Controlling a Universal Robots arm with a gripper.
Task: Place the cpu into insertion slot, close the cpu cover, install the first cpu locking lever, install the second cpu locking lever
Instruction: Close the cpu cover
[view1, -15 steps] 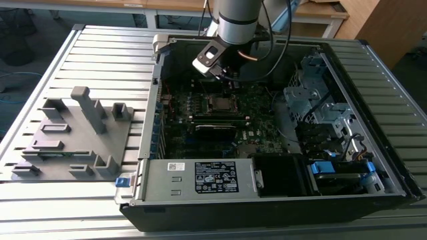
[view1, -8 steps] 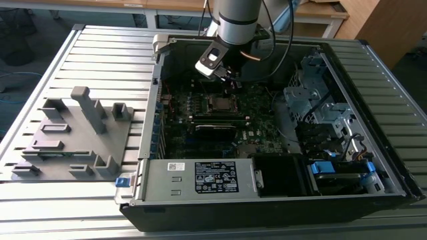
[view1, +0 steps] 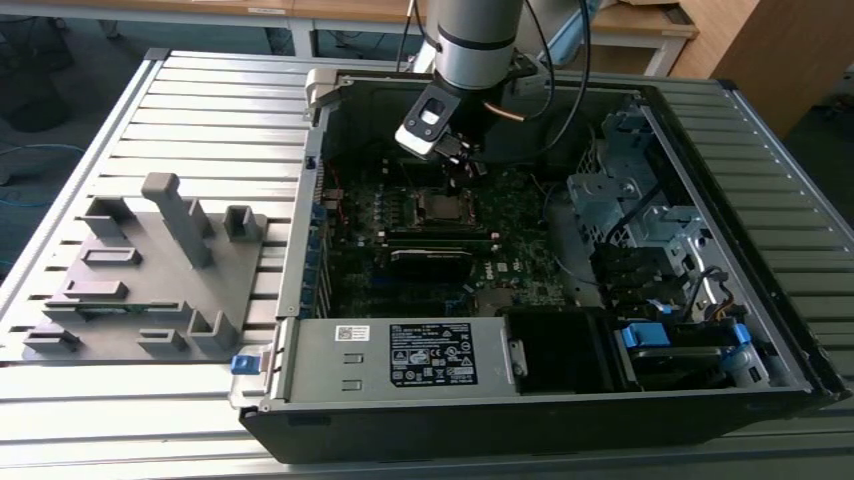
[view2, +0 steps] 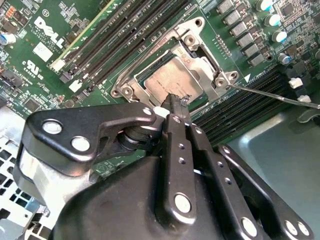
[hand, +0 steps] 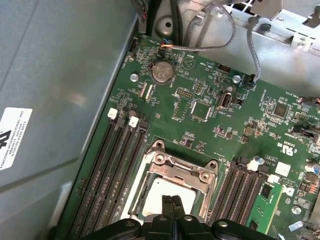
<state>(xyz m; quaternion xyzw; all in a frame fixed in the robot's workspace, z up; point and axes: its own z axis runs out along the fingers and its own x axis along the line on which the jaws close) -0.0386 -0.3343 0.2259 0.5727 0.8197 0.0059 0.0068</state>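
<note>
One cpu (view2: 162, 80), one cpu cover (view2: 206, 59), one pincer (view2: 177, 102)

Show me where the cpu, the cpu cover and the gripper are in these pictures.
cpu (view2: 162, 82): second wrist view, middle of its silvery face.
cpu cover (hand: 182, 167): first wrist view, one side of its metal frame.
gripper (hand: 172, 200): first wrist view, midway between its fingertips.

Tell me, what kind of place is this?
Probably a robotics lab or workshop: a robot arm reaches into an open computer case lying on a slatted metal table, with a grey holder block beside it and wooden desks behind.
</note>
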